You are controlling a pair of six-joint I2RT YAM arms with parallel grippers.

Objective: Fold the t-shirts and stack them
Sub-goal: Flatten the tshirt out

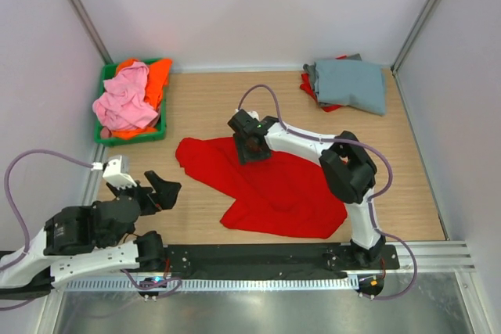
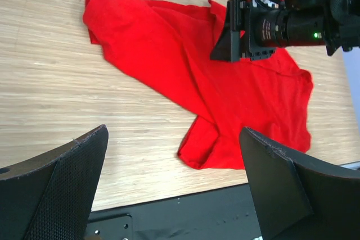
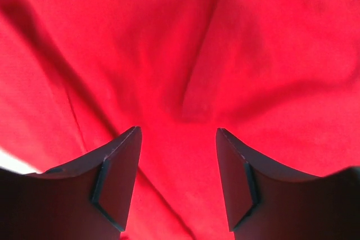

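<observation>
The red shirt [image 1: 274,189] lies rumpled mid-worktop [image 1: 207,103], soft creased cloth on pale wood grain. The right claw [image 1: 252,149] points down over its far part — black wedge fingers parted, cloth beneath, none pinched. The left claw [image 1: 160,192] hangs wide open and empty near the front-left edge. A folded grey-blue shirt [image 1: 352,84] sits far right; a pink shirt [image 1: 121,103] and an orange shirt [image 1: 159,76] lie crumpled in the green bin [image 1: 133,137].
</observation>
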